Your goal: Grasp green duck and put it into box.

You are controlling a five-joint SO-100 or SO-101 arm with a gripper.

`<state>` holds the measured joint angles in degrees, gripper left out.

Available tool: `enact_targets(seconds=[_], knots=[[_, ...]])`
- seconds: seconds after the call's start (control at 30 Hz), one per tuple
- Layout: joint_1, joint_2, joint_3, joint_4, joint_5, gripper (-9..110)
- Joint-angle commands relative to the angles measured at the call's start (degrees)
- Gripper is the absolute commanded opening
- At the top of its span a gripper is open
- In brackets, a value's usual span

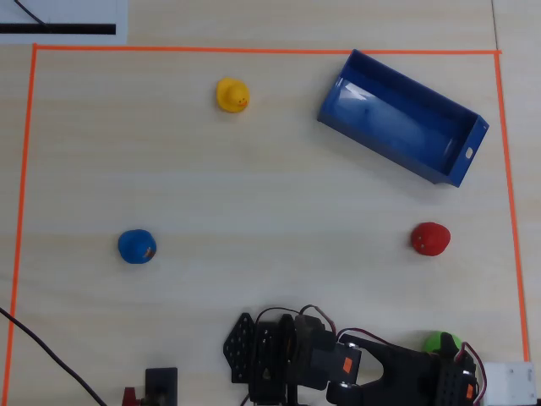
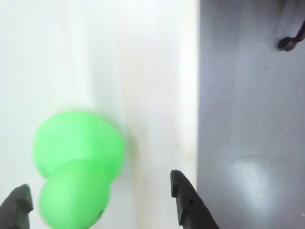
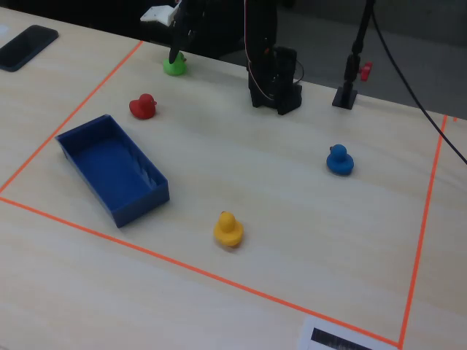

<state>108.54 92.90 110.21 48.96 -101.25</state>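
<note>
The green duck (image 2: 76,167) lies on the pale table, between my open gripper's (image 2: 97,183) black fingertips and closer to the left one (image 2: 18,202) than the right one (image 2: 187,202). In the overhead view the green duck (image 1: 441,342) sits at the bottom right, partly hidden by my arm (image 1: 406,372). In the fixed view my gripper (image 3: 177,52) hangs just above the duck (image 3: 174,66) near the top, left of centre. The box (image 1: 397,118), a blue open bin, is empty at the top right of the overhead view and at the left of the fixed view (image 3: 139,198).
A red duck (image 1: 430,238) sits between the green duck and the box. A yellow duck (image 1: 232,95) and a blue duck (image 1: 136,247) lie further off. Orange tape (image 1: 507,169) frames the work area. The table's edge (image 2: 198,95) runs close to the right of the gripper.
</note>
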Motion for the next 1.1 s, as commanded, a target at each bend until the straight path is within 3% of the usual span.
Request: enact_targets(seconds=[0.0, 1.07], knots=[[-1.8, 0.8, -2.1, 0.5, -0.2, 39], [-7.3, -5.3, -5.4, -2.9, 2.1, 40]])
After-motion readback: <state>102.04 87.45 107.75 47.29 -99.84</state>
